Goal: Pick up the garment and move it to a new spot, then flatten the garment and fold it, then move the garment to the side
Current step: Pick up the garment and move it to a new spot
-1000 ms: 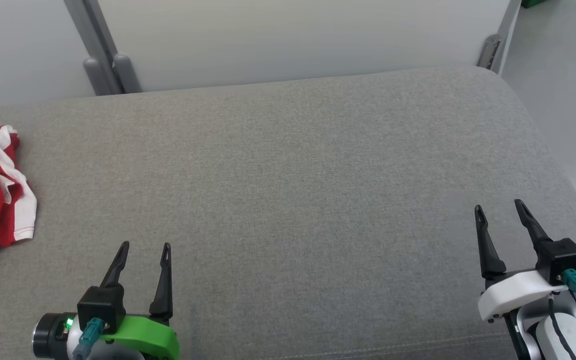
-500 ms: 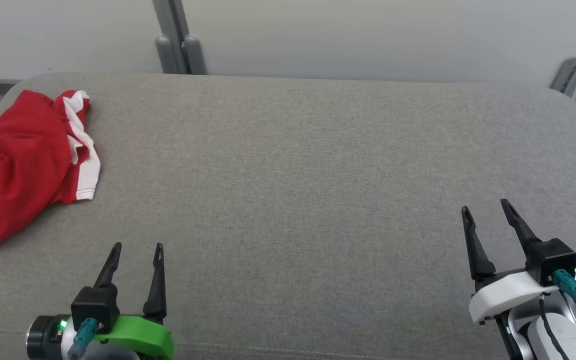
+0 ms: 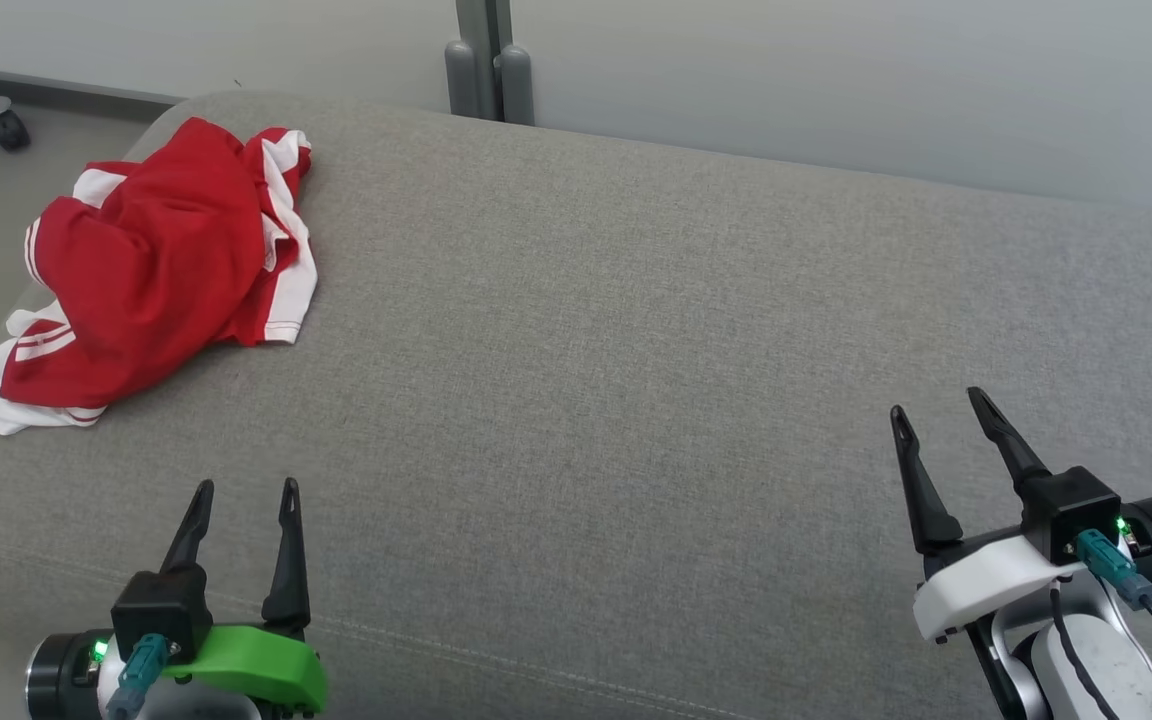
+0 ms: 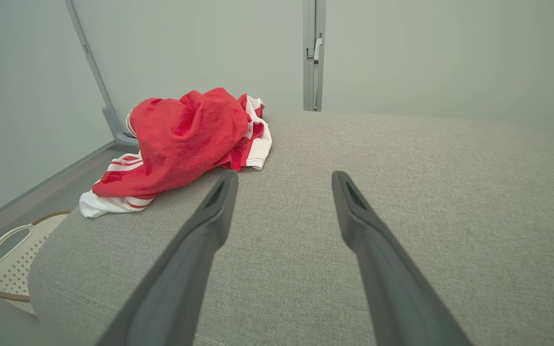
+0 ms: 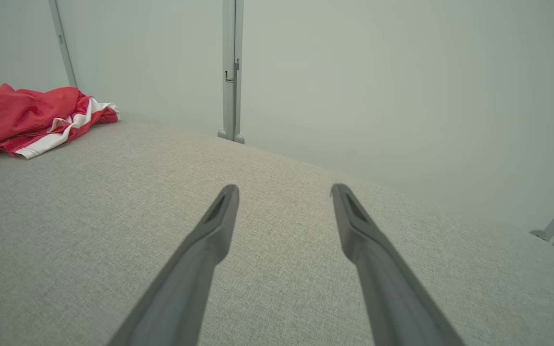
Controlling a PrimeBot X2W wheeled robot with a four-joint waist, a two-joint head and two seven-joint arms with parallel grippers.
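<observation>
Garment [image 3: 156, 270] lies crumpled well ahead of the left gripper [image 3: 246, 485].

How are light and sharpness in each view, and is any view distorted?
Head view: soft even light, no glare, the garment sharp. Left wrist view: wide-angle, the cushion bulges, the near fingers look slightly soft. Right wrist view: the same bulge, only faint shadows.

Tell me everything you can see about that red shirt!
The shirt is bright red with white parts and thin red-and-white stripes along some edges. It looks like soft, light cloth. It lies crumpled in a loose heap, not flat or folded, near the far left corner of the grey cushion, with a white edge reaching the cushion's left side. Only the cushion touches it.
</observation>
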